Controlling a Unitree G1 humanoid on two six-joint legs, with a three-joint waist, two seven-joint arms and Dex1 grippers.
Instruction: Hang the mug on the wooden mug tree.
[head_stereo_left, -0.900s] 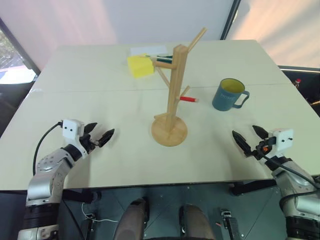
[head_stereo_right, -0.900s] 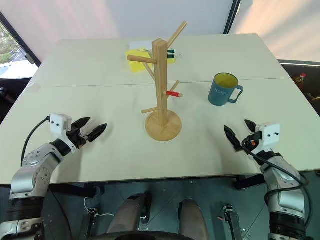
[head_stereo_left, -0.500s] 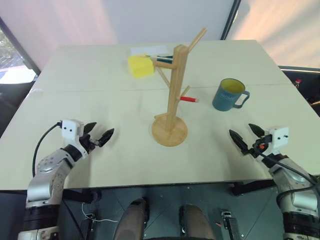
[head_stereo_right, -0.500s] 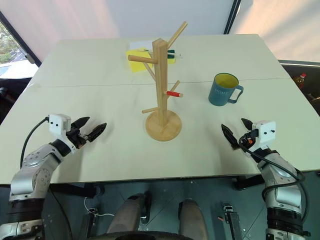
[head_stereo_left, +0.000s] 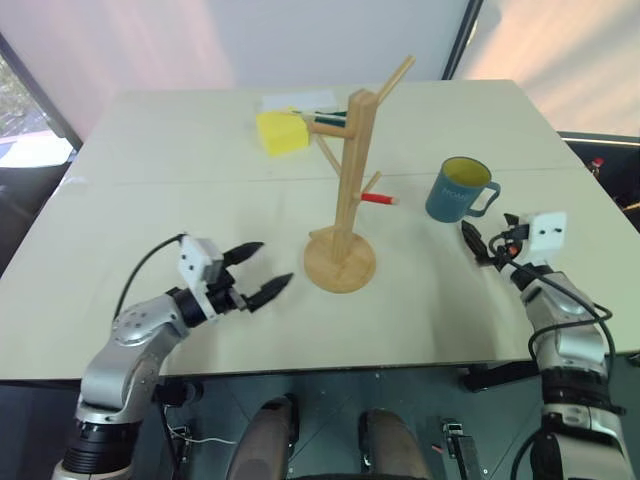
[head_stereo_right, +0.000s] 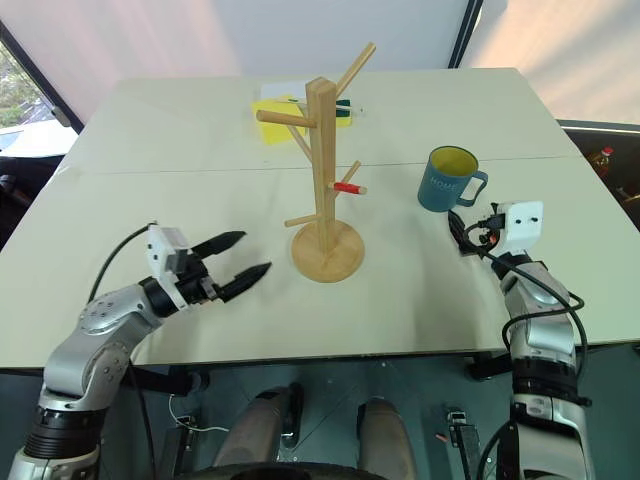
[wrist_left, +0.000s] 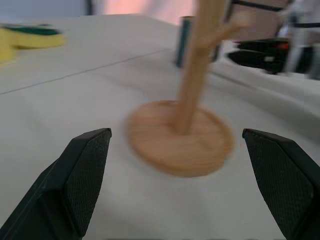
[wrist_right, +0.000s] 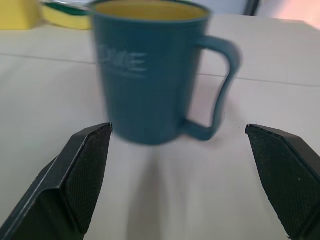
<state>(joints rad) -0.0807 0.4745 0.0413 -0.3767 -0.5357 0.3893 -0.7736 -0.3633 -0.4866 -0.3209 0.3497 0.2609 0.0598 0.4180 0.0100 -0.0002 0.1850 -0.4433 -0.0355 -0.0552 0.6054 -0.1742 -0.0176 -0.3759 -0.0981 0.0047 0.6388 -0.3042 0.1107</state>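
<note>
The dark blue mug (head_stereo_left: 456, 190) with a yellow-green inside stands upright at the table's right, its handle turned right. My right gripper (head_stereo_left: 488, 236) is open, level, and just short of the mug without touching it. In the right wrist view the mug (wrist_right: 150, 75) stands beyond the open right gripper (wrist_right: 177, 128). The wooden mug tree (head_stereo_left: 350, 170) stands at mid-table on its round base (head_stereo_left: 340, 264), with its pegs bare. My left gripper (head_stereo_left: 276, 261) is open, a little left of that base. The left wrist view has the base (wrist_left: 180, 137) ahead of its fingers (wrist_left: 85, 170).
A yellow block (head_stereo_left: 280, 132), a green marker (head_stereo_left: 325, 118) and a white sheet (head_stereo_left: 295, 100) lie at the back behind the tree. The tree's short peg on the mug's side is red near its tip. The table's front edge (head_stereo_left: 330, 372) runs just behind both wrists.
My left gripper has moved right, close to the tree's base. My right gripper has moved forward up to the mug. Both stay open; mug and tree have not moved.
</note>
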